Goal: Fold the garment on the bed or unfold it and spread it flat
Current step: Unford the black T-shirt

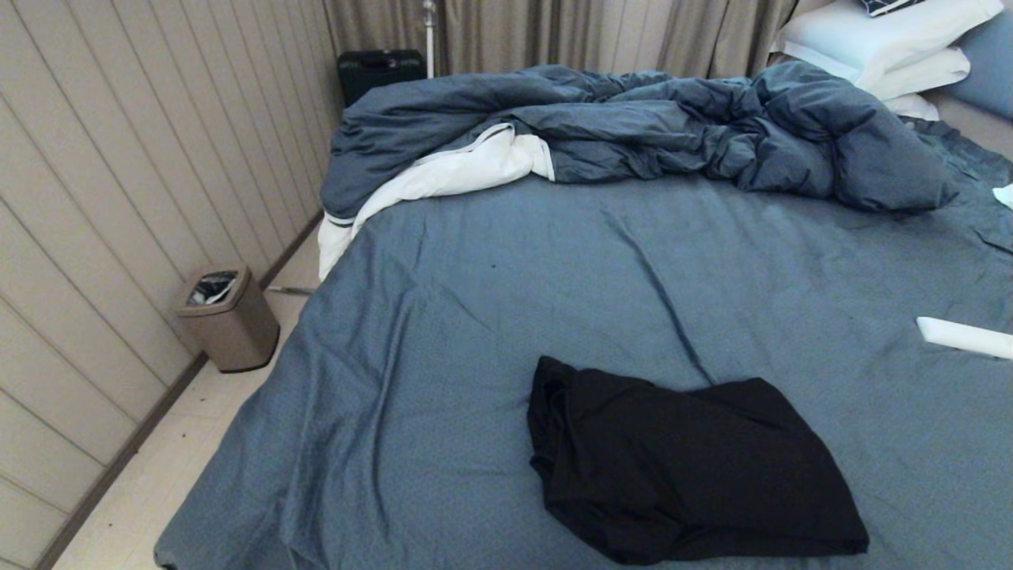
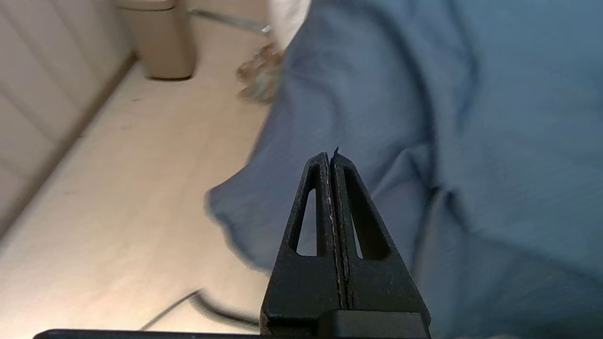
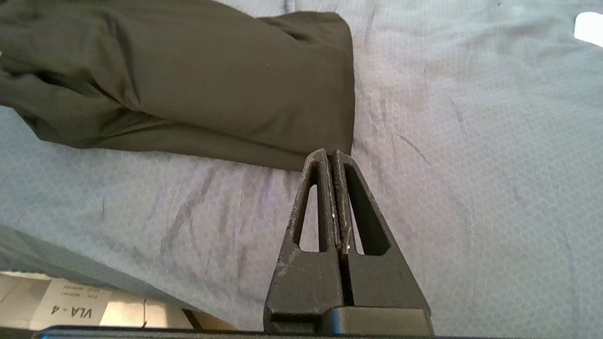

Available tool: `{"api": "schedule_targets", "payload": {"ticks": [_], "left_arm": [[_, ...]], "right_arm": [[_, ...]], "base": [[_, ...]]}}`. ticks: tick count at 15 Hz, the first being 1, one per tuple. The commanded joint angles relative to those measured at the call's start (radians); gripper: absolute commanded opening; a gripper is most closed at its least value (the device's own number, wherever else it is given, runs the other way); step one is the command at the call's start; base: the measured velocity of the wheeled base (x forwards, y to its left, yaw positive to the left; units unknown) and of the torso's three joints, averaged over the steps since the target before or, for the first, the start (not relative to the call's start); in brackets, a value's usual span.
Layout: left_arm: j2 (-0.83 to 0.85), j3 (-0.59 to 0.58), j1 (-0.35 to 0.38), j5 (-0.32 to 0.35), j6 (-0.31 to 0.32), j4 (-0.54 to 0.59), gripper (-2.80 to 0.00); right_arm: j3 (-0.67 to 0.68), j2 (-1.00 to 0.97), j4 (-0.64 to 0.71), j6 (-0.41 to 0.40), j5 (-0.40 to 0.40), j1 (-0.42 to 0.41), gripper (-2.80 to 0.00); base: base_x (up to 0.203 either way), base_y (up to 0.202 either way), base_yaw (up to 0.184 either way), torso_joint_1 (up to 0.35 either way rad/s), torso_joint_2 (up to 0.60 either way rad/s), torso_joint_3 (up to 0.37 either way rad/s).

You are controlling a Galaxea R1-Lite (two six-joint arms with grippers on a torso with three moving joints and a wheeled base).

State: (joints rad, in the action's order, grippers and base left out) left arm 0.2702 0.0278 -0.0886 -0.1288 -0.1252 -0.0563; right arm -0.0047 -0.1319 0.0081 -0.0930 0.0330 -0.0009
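The garment (image 1: 688, 467), a black T-shirt, lies folded in a rough rectangle on the near part of the bed (image 1: 491, 317), print side hidden. Neither arm shows in the head view. In the right wrist view the garment (image 3: 198, 80) lies just beyond my right gripper (image 3: 331, 153), which hangs shut and empty over the slate-blue sheet near the shirt's corner. My left gripper (image 2: 330, 156) is shut with nothing in it, held above the bed's near left corner where the sheet (image 2: 424, 141) drapes toward the floor.
A dark-blue duvet (image 1: 633, 134) with white lining is heaped across the far side, white pillows (image 1: 878, 47) at the back right. A beige bin (image 1: 228, 317) stands on the floor by the panelled wall. A white object (image 1: 965, 338) lies at the right edge of the sheet.
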Motion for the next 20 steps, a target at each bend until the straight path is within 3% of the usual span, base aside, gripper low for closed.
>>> {"api": "schedule_targets", "payload": {"ticks": [1,3,5,6,9,14,20], "left_arm": [[-0.003,0.011,0.016,-0.016,0.06,0.03,-2.8],[-0.072,0.041,0.082,-0.031,0.109,0.128,-2.8],[-0.123,0.061,0.1,-0.047,0.124,0.175,-2.8],[-0.18,0.063,0.098,-0.03,0.124,0.186,-2.8],[-0.267,0.058,0.093,0.105,0.112,0.256,-2.8],[-0.269,0.057,0.09,0.106,0.108,0.251,-2.8],[-0.268,0.054,0.09,0.102,0.118,0.252,-2.8]], "right_arm": [[0.0,0.015,0.003,-0.001,0.001,-0.001,-2.8],[0.0,0.021,0.003,-0.002,0.001,0.001,-2.8],[0.0,0.041,0.003,-0.002,0.001,0.001,-2.8],[0.0,0.052,0.003,-0.002,0.001,0.001,-2.8],[0.002,0.112,0.001,0.004,-0.001,0.001,-2.8],[0.005,0.124,-0.01,0.066,-0.018,-0.002,-2.8],[0.002,0.124,-0.008,0.048,-0.015,-0.001,-2.8]], "base": [[0.0,0.0,0.0,0.0,0.0,0.0],[0.0,0.0,0.0,0.0,0.0,0.0],[0.0,0.0,0.0,0.0,0.0,0.0],[0.0,0.0,0.0,0.0,0.0,0.0],[0.0,0.0,0.0,0.0,0.0,0.0],[0.0,0.0,0.0,0.0,0.0,0.0],[0.0,0.0,0.0,0.0,0.0,0.0]]}}
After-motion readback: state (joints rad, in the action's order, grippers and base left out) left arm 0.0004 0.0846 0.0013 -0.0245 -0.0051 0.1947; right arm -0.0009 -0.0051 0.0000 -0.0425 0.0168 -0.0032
